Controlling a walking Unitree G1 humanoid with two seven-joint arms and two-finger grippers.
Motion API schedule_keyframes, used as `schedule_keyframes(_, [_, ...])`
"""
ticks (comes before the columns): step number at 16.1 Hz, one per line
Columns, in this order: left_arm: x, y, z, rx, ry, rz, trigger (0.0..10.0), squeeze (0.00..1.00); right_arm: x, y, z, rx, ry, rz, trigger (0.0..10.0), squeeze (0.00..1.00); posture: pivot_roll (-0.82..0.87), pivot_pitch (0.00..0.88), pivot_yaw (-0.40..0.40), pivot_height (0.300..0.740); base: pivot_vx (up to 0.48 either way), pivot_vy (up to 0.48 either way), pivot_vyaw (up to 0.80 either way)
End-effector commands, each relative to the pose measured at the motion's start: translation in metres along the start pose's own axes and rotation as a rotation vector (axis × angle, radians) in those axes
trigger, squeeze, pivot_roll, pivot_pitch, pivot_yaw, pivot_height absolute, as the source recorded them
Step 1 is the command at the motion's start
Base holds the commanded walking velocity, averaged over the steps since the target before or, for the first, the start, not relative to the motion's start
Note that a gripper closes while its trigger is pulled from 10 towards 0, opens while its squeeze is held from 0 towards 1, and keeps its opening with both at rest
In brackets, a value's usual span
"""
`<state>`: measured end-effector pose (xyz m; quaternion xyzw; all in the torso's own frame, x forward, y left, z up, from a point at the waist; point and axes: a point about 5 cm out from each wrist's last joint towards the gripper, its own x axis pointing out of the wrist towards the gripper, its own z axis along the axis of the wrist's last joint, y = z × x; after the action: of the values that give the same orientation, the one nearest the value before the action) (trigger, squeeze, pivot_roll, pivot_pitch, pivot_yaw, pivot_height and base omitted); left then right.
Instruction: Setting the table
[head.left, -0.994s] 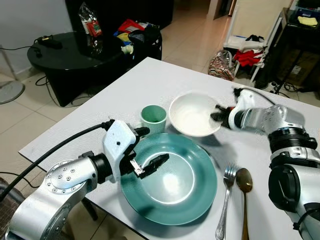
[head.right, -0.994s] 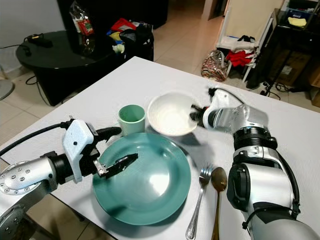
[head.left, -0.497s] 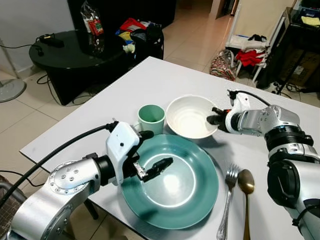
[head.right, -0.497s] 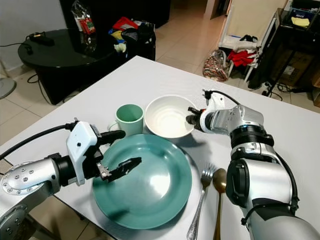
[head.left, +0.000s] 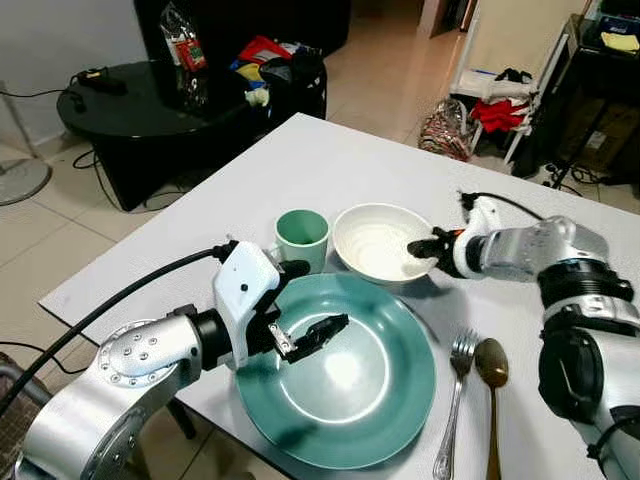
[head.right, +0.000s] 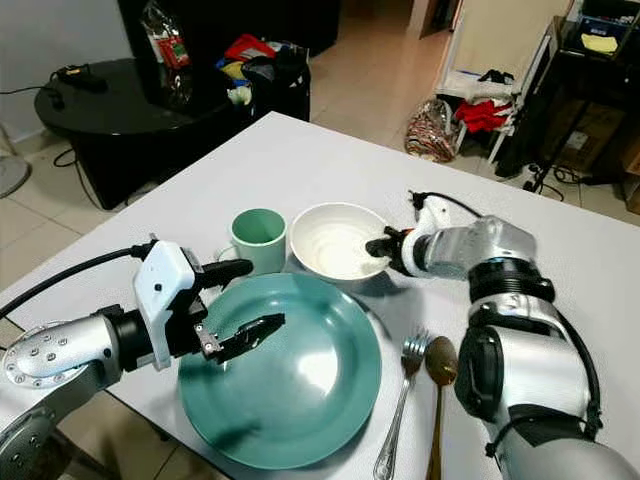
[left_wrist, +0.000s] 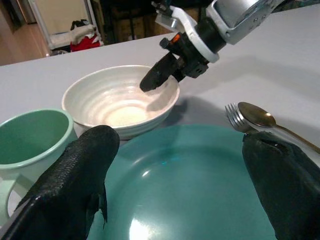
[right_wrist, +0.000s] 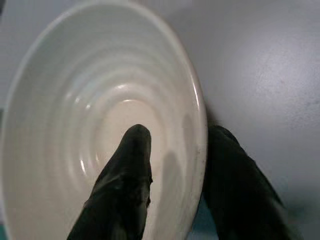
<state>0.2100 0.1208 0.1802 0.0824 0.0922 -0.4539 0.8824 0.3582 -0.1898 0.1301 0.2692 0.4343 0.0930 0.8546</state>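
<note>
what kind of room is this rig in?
Likely a lived-in home dining area: a white table set with a teal plate and white bowl, a tiled floor, and a cluttered black side table.

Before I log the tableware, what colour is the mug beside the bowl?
Pale green mug, clearest in the right eye view.

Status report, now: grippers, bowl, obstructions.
Right gripper straddles white bowl rim, one finger inside. Left gripper open over green plate. Bowl right of cup, behind plate.
</note>
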Motion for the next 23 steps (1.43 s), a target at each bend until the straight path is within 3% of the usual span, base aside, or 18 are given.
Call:
schedule_keyframes(1, [0.000, -0.002, 0.006, 0.019, -0.023, -0.007, 10.0, 0.00, -0.014, 0.000, 0.010, 0.002, -0.038, 0.015, 10.0, 0.91, 0.04, 0.000, -0.026, 0.740, 0.000, 0.000, 0.00])
schedule_keyframes(6, [-0.003, -0.005, 0.005, 0.000, -0.031, -0.015, 10.0, 0.00, -0.052, 0.002, 0.014, -0.009, -0.064, 0.097, 10.0, 0.90, 0.03, 0.000, -0.011, 0.740, 0.000, 0.000, 0.00])
schedule_keyframes(7, [-0.005, -0.005, 0.003, -0.022, -0.038, -0.003, 10.0, 0.00, -0.076, 0.005, 0.014, -0.056, -0.165, 0.127, 10.0, 0.82, 0.02, 0.000, -0.002, 0.740, 0.000, 0.000, 0.00])
schedule_keyframes(8, [-0.006, -0.004, 0.002, -0.027, -0.042, 0.011, 10.0, 0.00, -0.086, 0.008, 0.014, -0.104, -0.278, 0.142, 10.0, 0.04, 0.01, 0.000, 0.001, 0.740, 0.000, 0.000, 0.00])
schedule_keyframes(9, [-0.007, -0.002, 0.001, -0.028, -0.053, 0.057, 10.0, 0.00, -0.098, 0.019, 0.006, -0.240, -0.417, 0.160, 10.0, 0.00, 0.00, 0.000, 0.005, 0.740, 0.000, 0.000, 0.00])
schedule_keyframes(10, [-0.010, 0.000, -0.001, -0.031, -0.067, 0.130, 10.0, 0.00, -0.109, 0.027, -0.008, -0.450, -0.510, 0.086, 10.0, 0.00, 0.00, 0.000, 0.003, 0.740, 0.000, 0.000, 0.00])
schedule_keyframes(11, [-0.013, 0.003, -0.004, -0.021, -0.067, 0.218, 10.0, 0.00, -0.115, 0.035, -0.021, -0.557, -0.587, 0.076, 10.0, 0.00, -0.01, 0.000, 0.003, 0.740, 0.000, 0.000, 0.00])
schedule_keyframes(12, [-0.013, 0.004, -0.004, -0.017, -0.066, 0.237, 10.0, 0.00, -0.117, 0.036, -0.024, -0.568, -0.602, 0.080, 10.0, 0.00, -0.01, 0.000, 0.003, 0.740, 0.000, 0.000, 0.00])
schedule_keyframes(14, [-0.022, 0.012, -0.011, -0.070, -0.112, 0.524, 10.0, 0.00, -0.118, 0.046, -0.060, -0.493, -0.661, 0.060, 10.0, 0.00, -0.01, 0.000, 0.007, 0.740, 0.000, 0.000, 0.00])
schedule_keyframes(15, [-0.024, 0.012, -0.014, -0.083, -0.116, 0.589, 10.0, 0.00, -0.117, 0.049, -0.070, -0.499, -0.672, 0.051, 10.0, 0.00, 0.00, 0.000, 0.006, 0.740, 0.000, 0.000, 0.00])
schedule_keyframes(16, [-0.026, 0.011, -0.018, -0.086, -0.105, 0.641, 10.0, 0.00, -0.115, 0.054, -0.083, -0.575, -0.710, 0.035, 10.0, 0.00, 0.00, 0.000, 0.003, 0.740, 0.000, 0.000, 0.00])
schedule_keyframes(18, [-0.027, 0.011, -0.017, -0.115, -0.131, 0.713, 10.0, 0.00, -0.114, 0.046, -0.091, -0.603, -0.790, -0.053, 10.0, 0.00, 0.01, 0.000, -0.003, 0.740, 0.000, 0.000, 0.00])
schedule_keyframes(23, [-0.028, 0.018, -0.023, -0.086, -0.142, 0.825, 10.0, 0.00, -0.107, 0.031, -0.120, -0.636, -0.713, -0.070, 10.0, 0.00, 0.01, 0.000, -0.004, 0.740, 0.000, 0.000, 0.00])
